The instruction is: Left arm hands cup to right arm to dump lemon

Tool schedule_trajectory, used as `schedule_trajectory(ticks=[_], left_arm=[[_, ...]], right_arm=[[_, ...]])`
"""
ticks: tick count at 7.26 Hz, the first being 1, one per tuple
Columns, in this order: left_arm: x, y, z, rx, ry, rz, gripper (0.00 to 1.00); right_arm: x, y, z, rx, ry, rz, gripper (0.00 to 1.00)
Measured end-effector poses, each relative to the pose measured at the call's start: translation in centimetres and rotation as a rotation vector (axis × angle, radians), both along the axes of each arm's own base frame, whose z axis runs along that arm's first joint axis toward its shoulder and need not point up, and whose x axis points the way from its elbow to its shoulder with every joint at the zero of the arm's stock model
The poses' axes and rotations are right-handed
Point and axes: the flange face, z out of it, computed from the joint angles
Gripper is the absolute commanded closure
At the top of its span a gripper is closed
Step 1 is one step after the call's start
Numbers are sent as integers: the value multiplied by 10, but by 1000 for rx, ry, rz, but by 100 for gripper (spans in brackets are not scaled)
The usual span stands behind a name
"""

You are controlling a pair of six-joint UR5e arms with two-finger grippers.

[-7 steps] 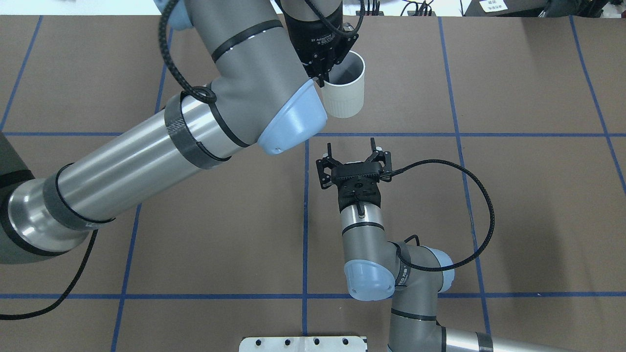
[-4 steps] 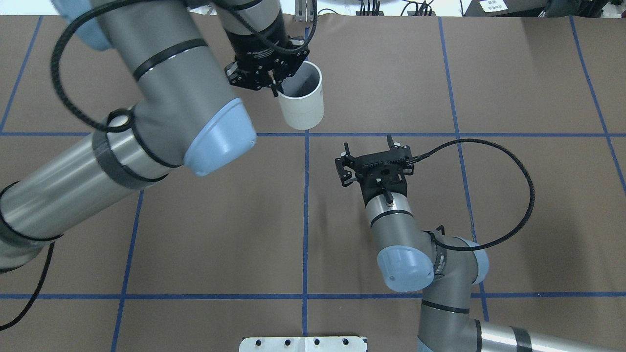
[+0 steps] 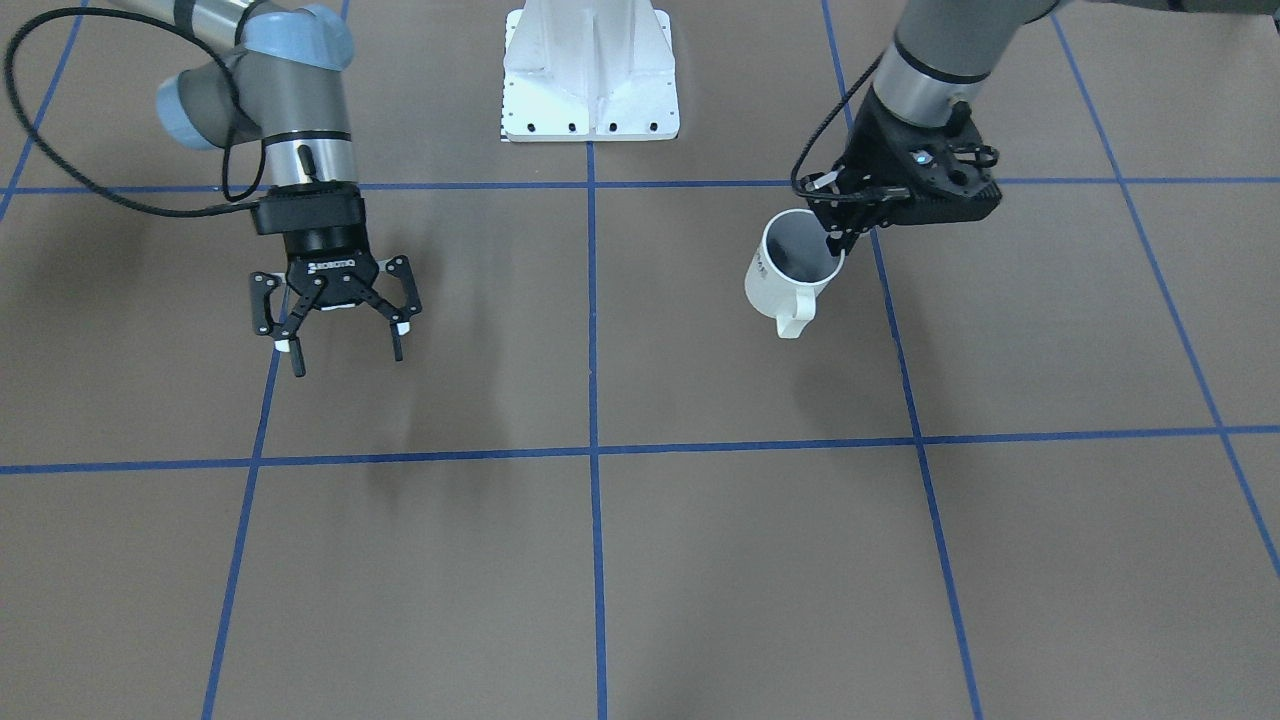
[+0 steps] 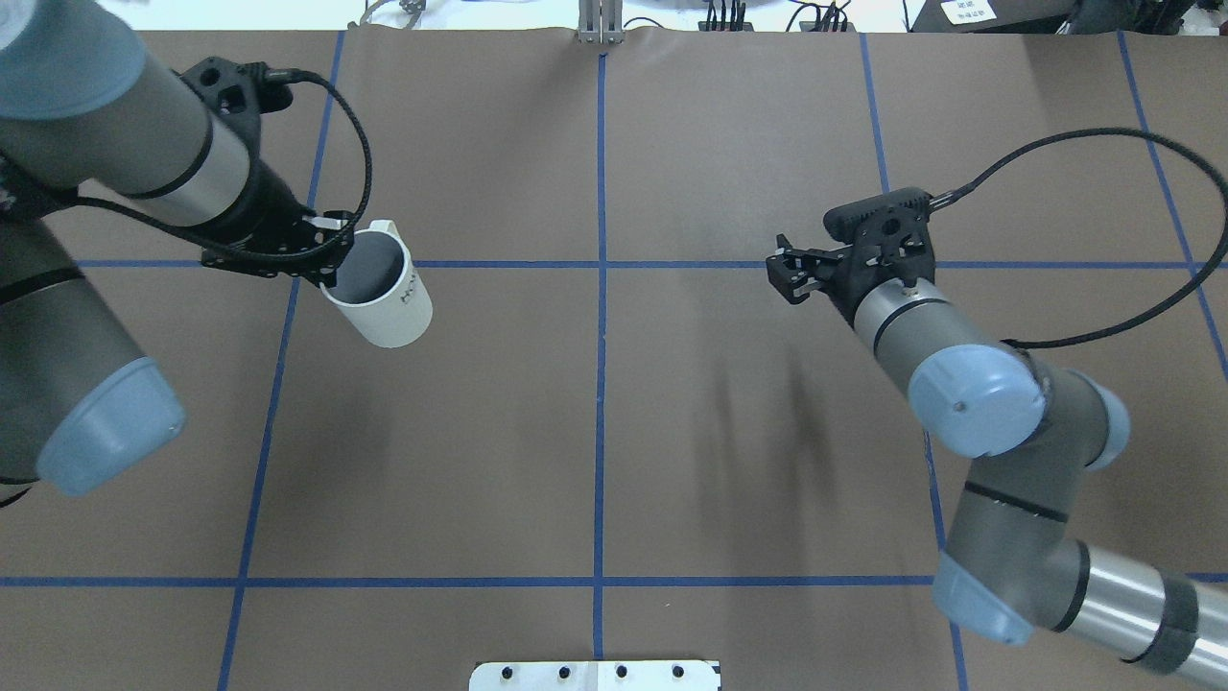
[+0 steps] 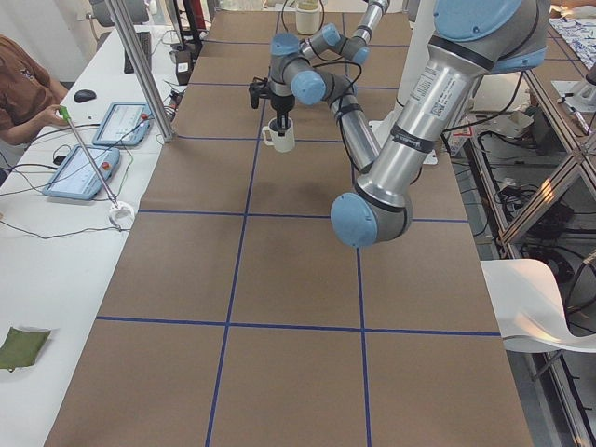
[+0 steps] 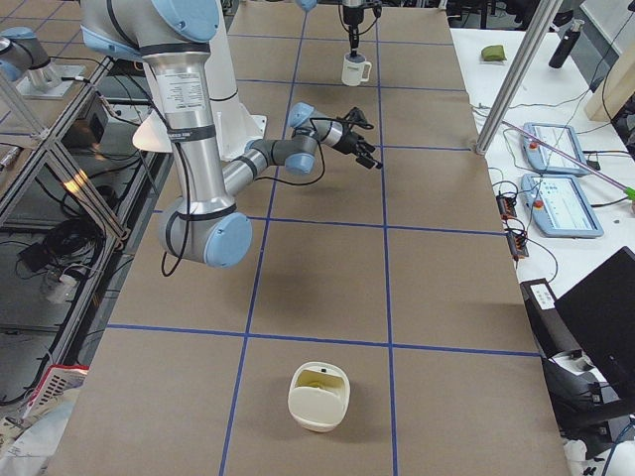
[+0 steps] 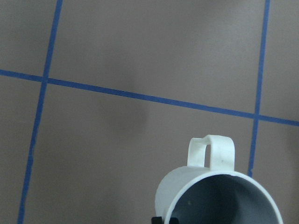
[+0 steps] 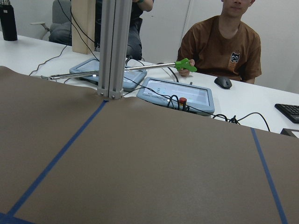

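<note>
The cup [image 4: 379, 293] is a white-cream mug with a grey inside, and its squared handle points away from the robot. My left gripper [image 4: 328, 278] is shut on its rim, one finger inside, and holds it above the left half of the table. The cup also shows in the front view [image 3: 790, 270] and the left wrist view [image 7: 219, 196]. No lemon shows inside it. My right gripper [image 3: 345, 355] is open and empty, far from the cup over the right half; it also shows in the overhead view [image 4: 785, 274].
The white base plate [image 4: 595, 675] sits at the near table edge. A cream container [image 6: 319, 397] with something yellowish inside stands at the table's right end. Blue tape lines cross the brown mat. Operators and tablets [image 8: 177, 95] are beyond the far edge.
My left arm has swung the cup from the back centre to the left and nearer. My right arm has moved right, away from the centre, with its gripper still open.
</note>
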Motion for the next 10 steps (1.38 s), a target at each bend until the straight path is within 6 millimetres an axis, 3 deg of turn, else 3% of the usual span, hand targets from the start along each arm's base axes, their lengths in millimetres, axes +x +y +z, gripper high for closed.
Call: schedule_trajectory(ticks=[3,5,7,9,10], left_arm=[[-76,19,142,119,-74,68,100],[-111,25,210,150,-114,122,100],[-133,24,259,148,-107,160,100],[-134,18,290,107,-116,170,100],[-133,16,299,94,-122,173,61]], right_arm=[[143,-50,61,-147,43,-216,0],[217,-55,97,-204,57,-301,0],[260,-53,119,-252,19,-368,0],[276,-50,125,-266,1,-382,0],[277,-51,125,-266,-1,-383,0]])
